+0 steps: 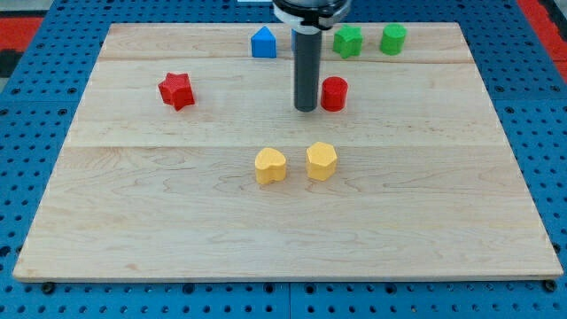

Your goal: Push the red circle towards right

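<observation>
My tip (306, 108) rests on the wooden board (177, 221) just at the view's left of the red circle (334, 93), so close that the 2 look to be touching, though from this angle I cannot be sure whether a sliver of board remains between them. That placement makes sense for the job: the block must travel towards the view's right, so the rod belongs on its left flank, roughly level with its middle, where a straight shove should carry it along without spinning it off to one side. There is no claw on this arm, only the plain dark rod, so nothing opens, closes or clamps; contact alone does the work. The red circle sits in the upper middle of the board, below and a little left of the 2 green blocks (369, 40) near the top edge, a star and a circle. A blue block (263, 42), house-like in outline, stands at the top just left of the rod. The red star (176, 89) lies well apart at the left, and a yellow heart (270, 165) and a yellow hexagon (322, 160) sit side by side below. The lane to the circle's right looks open, so I judge a level push would meet nothing.
</observation>
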### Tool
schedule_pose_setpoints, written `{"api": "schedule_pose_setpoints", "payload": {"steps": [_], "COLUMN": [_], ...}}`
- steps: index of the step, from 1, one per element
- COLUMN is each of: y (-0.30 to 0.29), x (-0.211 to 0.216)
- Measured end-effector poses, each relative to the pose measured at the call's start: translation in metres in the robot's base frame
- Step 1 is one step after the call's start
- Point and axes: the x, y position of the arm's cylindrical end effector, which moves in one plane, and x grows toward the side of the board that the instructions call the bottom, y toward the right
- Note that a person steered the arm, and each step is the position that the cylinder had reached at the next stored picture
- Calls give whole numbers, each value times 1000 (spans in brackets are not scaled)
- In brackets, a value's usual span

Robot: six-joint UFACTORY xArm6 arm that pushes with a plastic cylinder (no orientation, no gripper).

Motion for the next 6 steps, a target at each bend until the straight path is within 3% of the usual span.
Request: {"api": "schedule_pose_setpoints", "payload": {"steps": [2, 6], "y": [60, 111], "x": [-58, -44]}}
